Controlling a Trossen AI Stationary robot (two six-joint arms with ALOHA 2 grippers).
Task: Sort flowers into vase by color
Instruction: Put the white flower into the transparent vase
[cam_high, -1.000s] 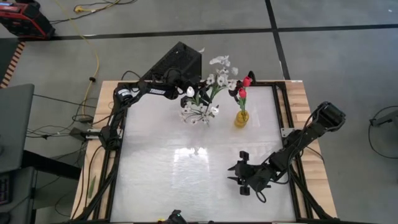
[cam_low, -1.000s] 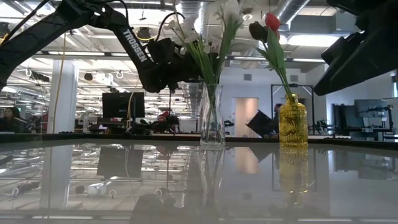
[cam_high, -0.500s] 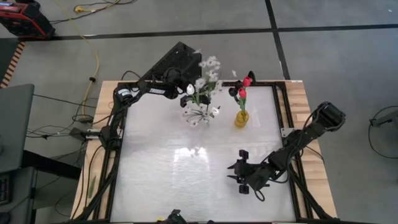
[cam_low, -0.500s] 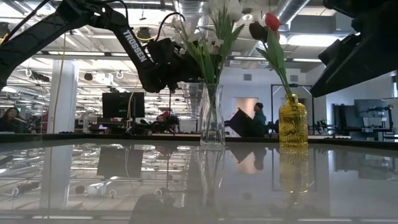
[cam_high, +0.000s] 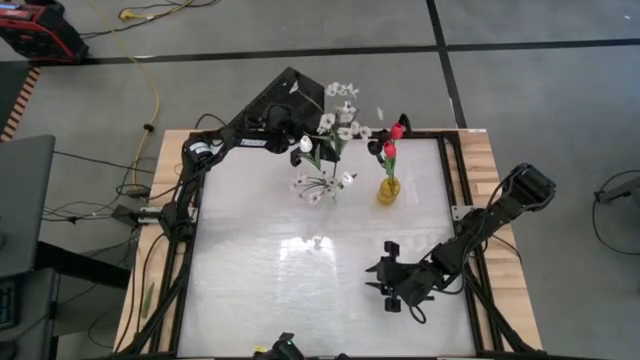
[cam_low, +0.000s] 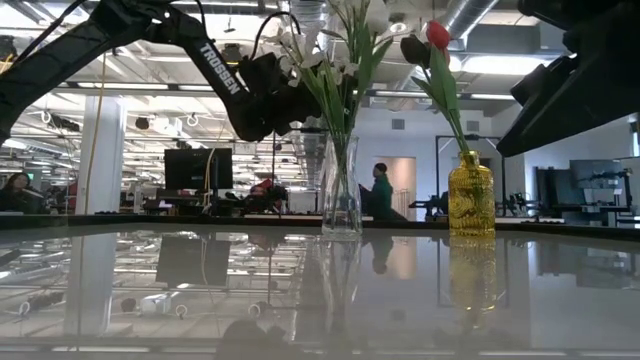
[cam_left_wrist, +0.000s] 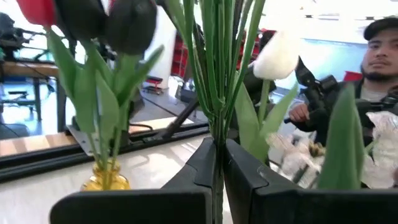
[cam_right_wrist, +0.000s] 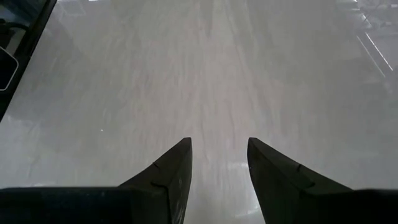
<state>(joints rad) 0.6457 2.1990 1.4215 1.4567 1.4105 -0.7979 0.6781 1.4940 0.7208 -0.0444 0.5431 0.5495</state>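
A clear glass vase (cam_high: 320, 186) (cam_low: 340, 185) stands on the table with white tulips and white blossom sprigs (cam_high: 342, 110) in it. My left gripper (cam_high: 297, 138) (cam_low: 298, 100) is above the vase's mouth, on its left, shut on the green stems. A yellow vase (cam_high: 388, 190) (cam_low: 470, 195) (cam_left_wrist: 106, 180) to the right holds red tulips (cam_high: 394, 132) and a dark bloom (cam_left_wrist: 130, 22). My right gripper (cam_high: 384, 284) (cam_right_wrist: 217, 155) hovers open over bare table near the right front. My left gripper pinches a bunch of several green stems (cam_left_wrist: 216, 134) between its two fingers (cam_left_wrist: 249, 174), above the vase's mouth and below the blooms. The fingers come level from the table's far left and lie across the stems. The stems stand nearly upright, lower ends in the clear vase.
The white tabletop (cam_high: 300, 270) lies bare in front of both vases. A dark frame rail (cam_high: 455, 190) runs along the table's right side. People show in the room beyond the far edge (cam_low: 380, 190) (cam_left_wrist: 379, 43).
My left gripper has risen a little, and has closed on the stems. The white blossoms and stems have swung from leaning right toward the yellow vase to standing more upright over the clear vase. A person has walked across the room behind.
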